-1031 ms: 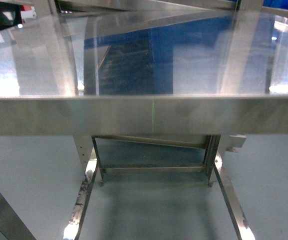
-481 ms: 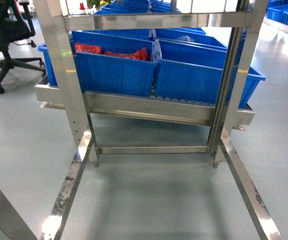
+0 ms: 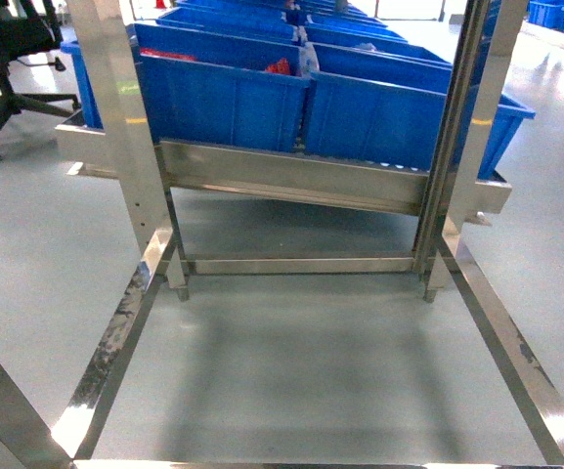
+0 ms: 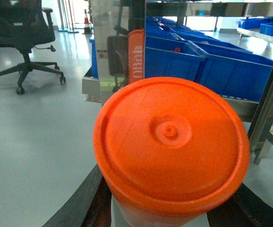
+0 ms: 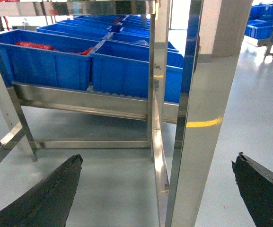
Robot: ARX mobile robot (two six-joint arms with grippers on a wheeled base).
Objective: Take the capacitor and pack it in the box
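1. Blue bins (image 3: pixel 262 98) sit on steel rack (image 3: pixel 291 181); red items (image 3: pixel 280 66) in left bin.
2. Left tool (image 4: pixel 169 208) pinches orange-lidded capacitor (image 4: pixel 170 142).
3. Right tool (image 5: pixel 155 189) spread, empty.
4. Box: not visible.

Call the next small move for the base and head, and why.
Probably tilt the head up: its view shows only floor, steel rack legs and blue bins, no pink box. The left gripper appears to hold an orange-lidded capacitor; the right gripper is open and empty.
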